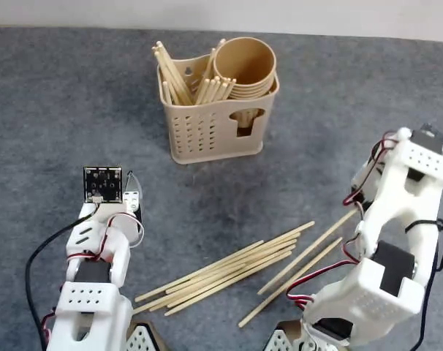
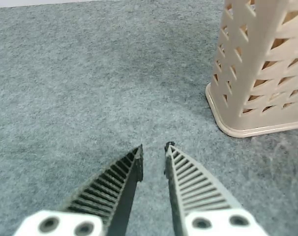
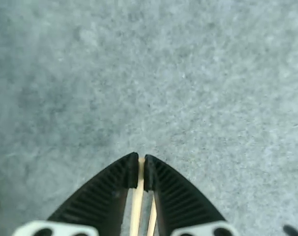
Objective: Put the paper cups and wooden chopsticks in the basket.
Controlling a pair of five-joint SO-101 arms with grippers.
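Right hand (image 3: 141, 169) has its two fingers pressed together on a chopstick (image 3: 137, 196); the wood shows between them. A second stick (image 3: 151, 223) lies close beside it, and we cannot tell if this one is also gripped. This hand is well apart from the basket (image 1: 207, 135). Our left hand (image 2: 154, 152) is slightly open with nothing in it, low over the counter (image 2: 65, 73), near a corner of the basket.

The paper cups (image 1: 243, 62) sit stacked inside the basket, with standing chopsticks (image 1: 174, 77) beside them. The loose chopsticks (image 1: 229, 274) lie in a fan on the counter, well apart from the basket, on the side of the arms.

We judge the sticks to be very light, stiff and smooth, so one may turn or slide between the fingers if it is held near an end. A hold near the middle should keep it level. They are thin and lie flat, so the fingers must come low on both sides and close fully. Several touch each other, so two may come up together. A firm grip should not harm them.
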